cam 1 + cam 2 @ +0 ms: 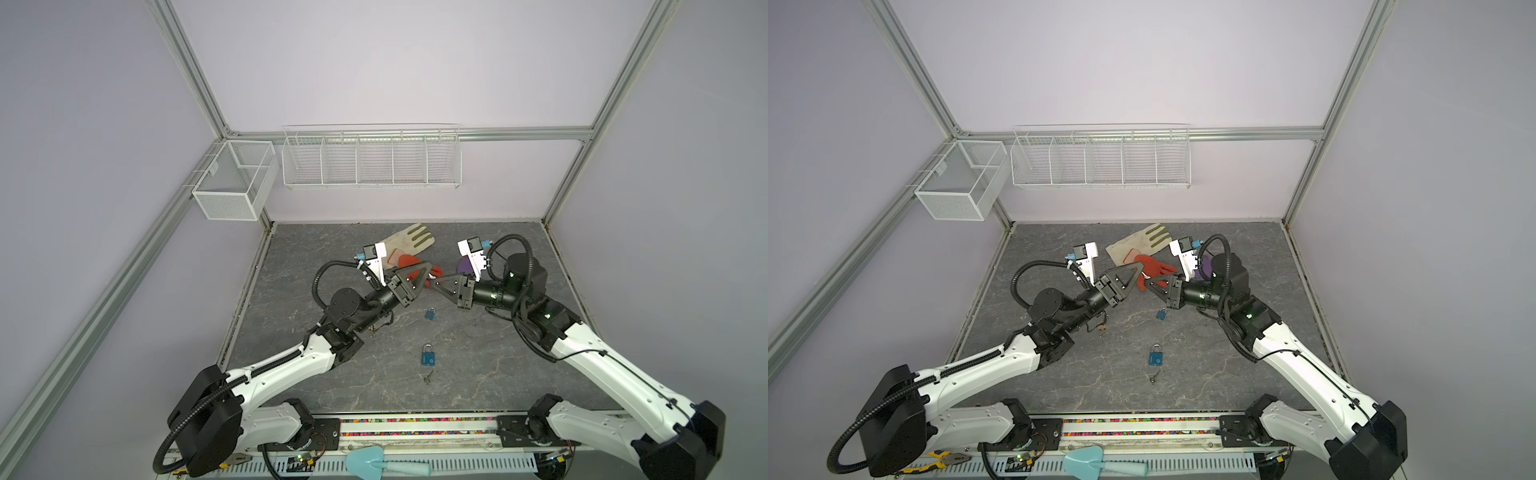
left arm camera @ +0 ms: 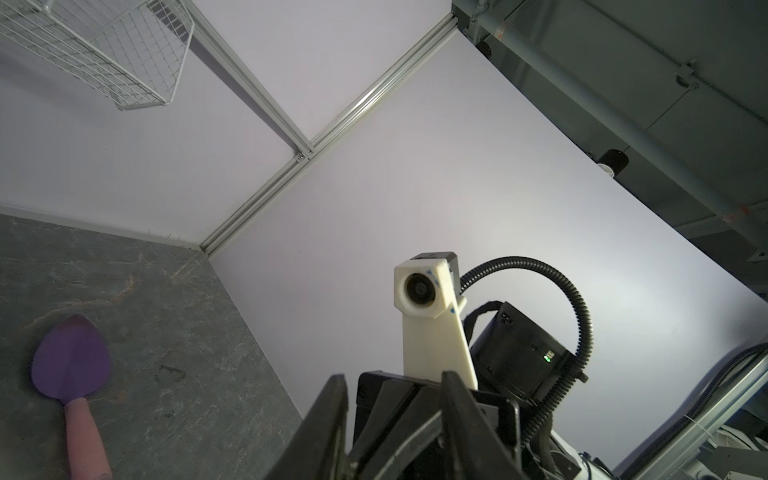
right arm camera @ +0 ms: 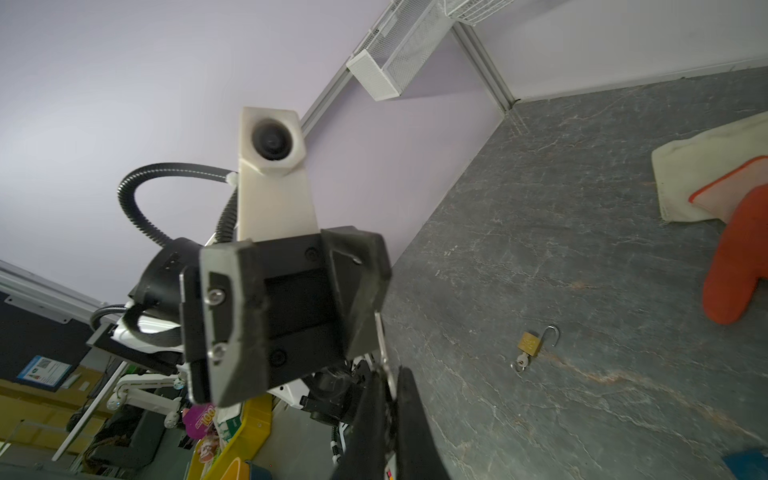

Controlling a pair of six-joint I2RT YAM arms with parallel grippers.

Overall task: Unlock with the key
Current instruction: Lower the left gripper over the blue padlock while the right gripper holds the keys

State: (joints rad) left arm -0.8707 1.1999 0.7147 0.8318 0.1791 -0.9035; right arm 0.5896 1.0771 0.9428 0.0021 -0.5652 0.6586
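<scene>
Two pairs of jaws meet: left jaws spread apart, right jaws pinching a thin silver key (image 3: pixel 383 349), small blue padlock (image 1: pixel 430 313) nearest them on the grey counter (image 1: pixel 478 365)

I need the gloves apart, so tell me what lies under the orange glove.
The orange glove rests its cuff end on the cream glove; its finger end lies on the grey table. Whatever else is under it is covered.
</scene>
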